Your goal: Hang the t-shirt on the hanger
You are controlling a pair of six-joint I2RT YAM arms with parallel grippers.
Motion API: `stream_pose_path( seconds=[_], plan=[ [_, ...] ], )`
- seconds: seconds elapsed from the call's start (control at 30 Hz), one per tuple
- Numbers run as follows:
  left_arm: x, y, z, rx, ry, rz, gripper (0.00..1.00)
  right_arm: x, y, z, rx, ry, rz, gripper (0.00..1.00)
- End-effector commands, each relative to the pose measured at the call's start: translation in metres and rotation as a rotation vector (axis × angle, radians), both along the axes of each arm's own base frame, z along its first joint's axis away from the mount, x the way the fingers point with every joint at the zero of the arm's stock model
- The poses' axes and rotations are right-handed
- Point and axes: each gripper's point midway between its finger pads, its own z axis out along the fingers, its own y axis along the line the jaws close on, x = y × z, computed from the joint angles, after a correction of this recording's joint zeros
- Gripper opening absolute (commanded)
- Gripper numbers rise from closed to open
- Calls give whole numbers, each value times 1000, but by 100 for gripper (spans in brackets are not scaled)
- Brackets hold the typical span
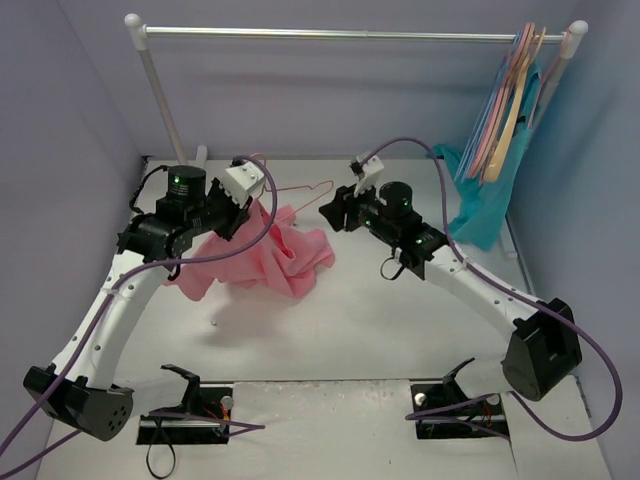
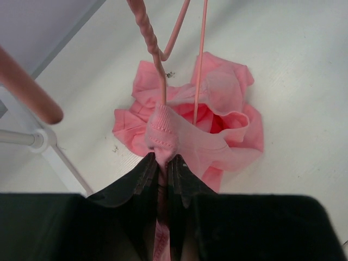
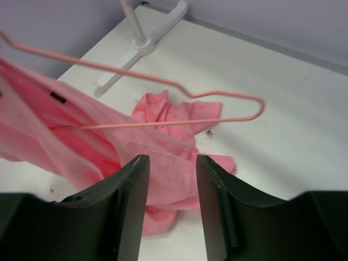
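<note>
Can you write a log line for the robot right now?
left gripper: shut on t-shirt edge | right gripper: open, empty | hanger: wire running into t-shirt | t-shirt: rest bunched on table | step: unfinished

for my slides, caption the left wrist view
Left gripper pinches the t-shirt at a hemmed edge, the hanger wires running into its folds.

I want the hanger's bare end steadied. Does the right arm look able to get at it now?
Probably yes: the open right claw faces the bare end of the hanger with nothing between; the t-shirt drapes the other end.
</note>
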Motion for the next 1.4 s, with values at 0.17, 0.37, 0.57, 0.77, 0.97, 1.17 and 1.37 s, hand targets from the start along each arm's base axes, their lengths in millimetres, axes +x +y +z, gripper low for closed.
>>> stream_pose_path(
  seconds=[0.17, 0.37, 0.57, 0.77, 0.97, 1.17, 1.37],
  plan=[
    [13, 4, 52, -104, -106, 131, 0, -31, 58, 1, 13, 29, -10, 33],
    [7, 6, 61, -134, -107, 161, 0, -30, 89, -23, 10, 76, 29, 34],
    [-2, 8, 62, -145, -97, 170, 0, -22, 109, -34, 31, 103, 57, 35],
    [-5, 12, 60, -135, -96, 187, 0, -24, 122, -34, 44, 108, 92, 35],
    [-4, 9, 57, -147, -86, 181, 0, -25, 131, -48, 32, 135, 110, 38],
    [-3, 7, 57, -158, -86, 177, 0, -30, 137, -63, -1, 165, 140, 39],
    [-10, 7, 60, -165, -87, 162, 0, -16, 120, -73, -47, 151, 74, 12]
  ],
)
